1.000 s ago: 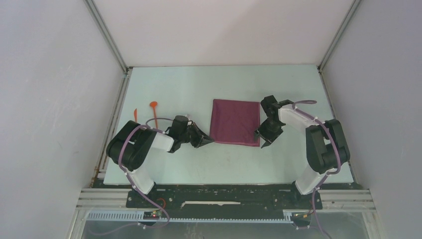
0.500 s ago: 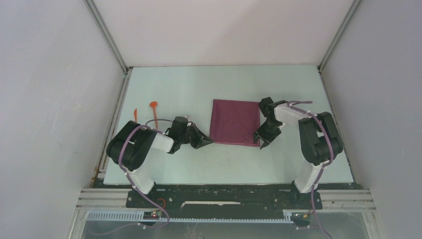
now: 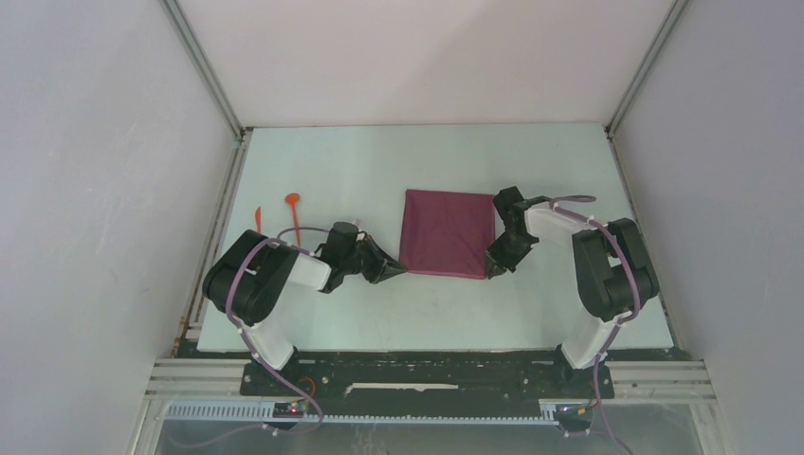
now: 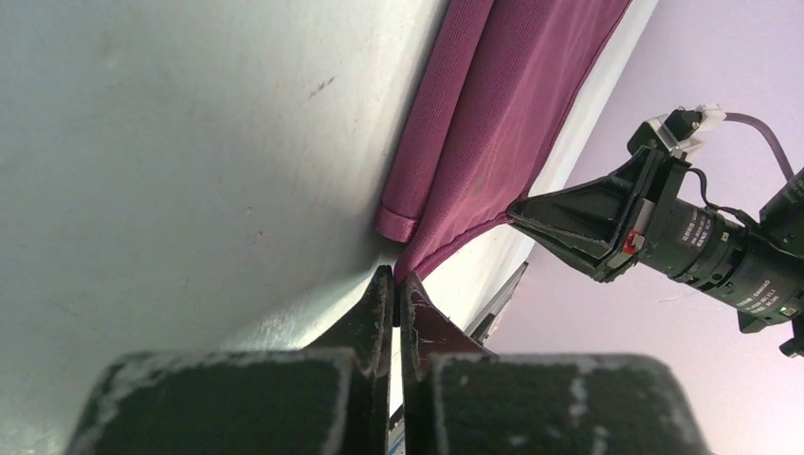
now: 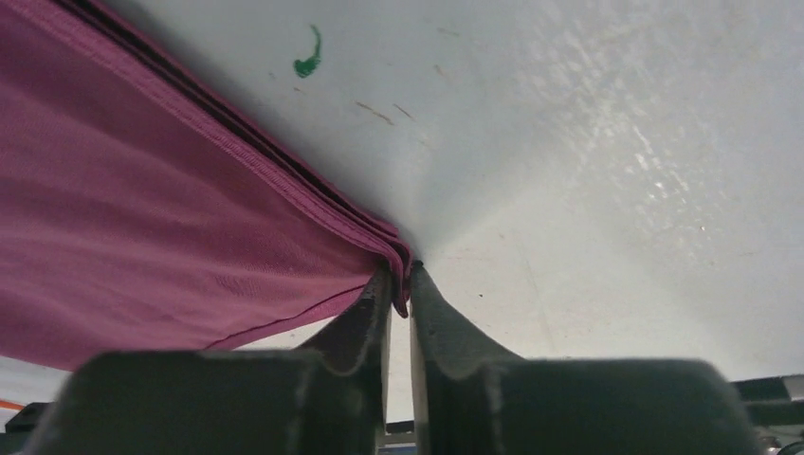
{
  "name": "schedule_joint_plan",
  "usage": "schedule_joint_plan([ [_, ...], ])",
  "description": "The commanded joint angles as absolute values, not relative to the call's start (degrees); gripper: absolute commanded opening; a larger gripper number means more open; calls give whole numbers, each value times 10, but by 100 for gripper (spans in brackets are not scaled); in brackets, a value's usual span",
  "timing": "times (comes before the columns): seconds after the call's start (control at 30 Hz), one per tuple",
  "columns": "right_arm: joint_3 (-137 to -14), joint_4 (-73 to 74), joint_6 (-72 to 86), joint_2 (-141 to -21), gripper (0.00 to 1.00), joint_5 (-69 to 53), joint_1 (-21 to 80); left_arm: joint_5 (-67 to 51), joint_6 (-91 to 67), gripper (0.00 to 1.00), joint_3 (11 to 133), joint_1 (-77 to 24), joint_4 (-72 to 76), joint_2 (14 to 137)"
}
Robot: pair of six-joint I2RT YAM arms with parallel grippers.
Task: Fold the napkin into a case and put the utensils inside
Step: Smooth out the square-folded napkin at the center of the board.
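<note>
Count, top view: one napkin [image 3: 446, 232], two orange utensils, two arms with one gripper each.

Napkin: dark maroon, roughly square, flat on the pale table [image 3: 379, 161] near its middle, between the two grippers. Both wrist views show more than one layer of cloth at its near edge, hems stacked.

Utensils: spoon-like utensil [image 3: 293, 200] with a round end pointing away from me, and a second orange piece [image 3: 257, 214] just to its left. That one is too small for me to tell what kind it is. Both lie bare on the table by the far-left edge, beyond the left arm's elbow, well apart from the napkin and from either gripper.

Left gripper [image 4: 393, 284]: low on the table at the napkin's near-left corner. Jaws pressed together, no gap visible; the upper layer of the cloth tapers straight into the tips, so I read this as a pinch on that corner.

Right gripper [image 5: 399, 284]: low at the near-right corner. Jaws nearly together, only a thin slit between them, with the stacked hem of the corner caught in that slit. Clamped on the napkin.

Small green mark [image 5: 305, 59] on the table beyond the right corner.
</note>
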State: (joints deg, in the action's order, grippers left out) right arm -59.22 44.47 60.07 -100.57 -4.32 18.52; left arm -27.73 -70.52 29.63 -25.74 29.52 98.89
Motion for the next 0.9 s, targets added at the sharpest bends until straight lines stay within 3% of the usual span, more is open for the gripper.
schedule_joint_plan([
  [0.0,-567,364,593,-1034,11,6,191,-287,-707,0,293,-255,317,988],
  [0.1,-567,362,589,-1024,0,-11,190,-289,-707,0,296,-255,317,986],
  [0.57,-567,359,565,-902,0,-73,187,-304,-712,0,329,-255,266,913],
  [0.87,-601,237,505,-883,0,-160,133,-305,-661,0,473,-236,111,917],
])
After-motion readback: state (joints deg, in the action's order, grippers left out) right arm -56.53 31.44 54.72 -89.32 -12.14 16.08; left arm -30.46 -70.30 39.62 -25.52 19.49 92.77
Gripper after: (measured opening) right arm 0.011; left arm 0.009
